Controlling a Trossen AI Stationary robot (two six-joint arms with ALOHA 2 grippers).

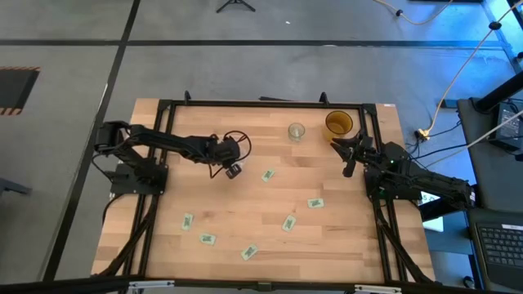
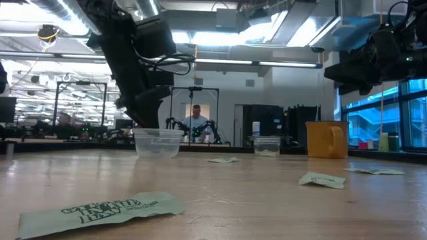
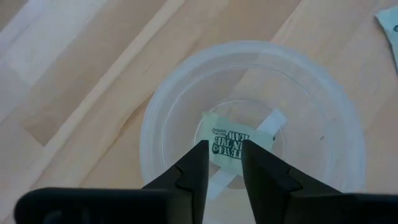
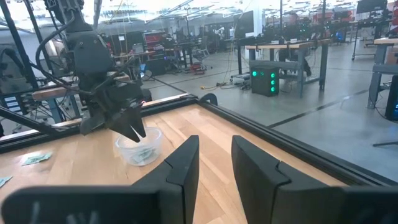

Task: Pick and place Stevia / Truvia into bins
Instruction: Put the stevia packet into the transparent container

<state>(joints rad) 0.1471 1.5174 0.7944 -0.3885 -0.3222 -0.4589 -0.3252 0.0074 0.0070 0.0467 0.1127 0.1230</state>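
On the worktop (image 1: 245, 204): left gripper (image 3: 224, 152) poised over the wide clear cup (image 3: 249, 118), fingers slightly spread, nothing pinched. Right gripper (image 1: 350, 155) waits at far right, fingers parted, beside an amber cup (image 1: 338, 124). One sachet (image 3: 233, 140) lies inside the clear cup; others, e.g. (image 1: 315, 202), scattered nearer. Judged featherlight, limp, thin paper; best pinched across an edge.

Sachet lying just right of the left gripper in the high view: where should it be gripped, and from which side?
The sachet lies flat on the table, skewed, with nothing touching it. It is probably best to come straight down from above and pinch across its short width at mid-length, with the fingers turned to meet its two long edges.
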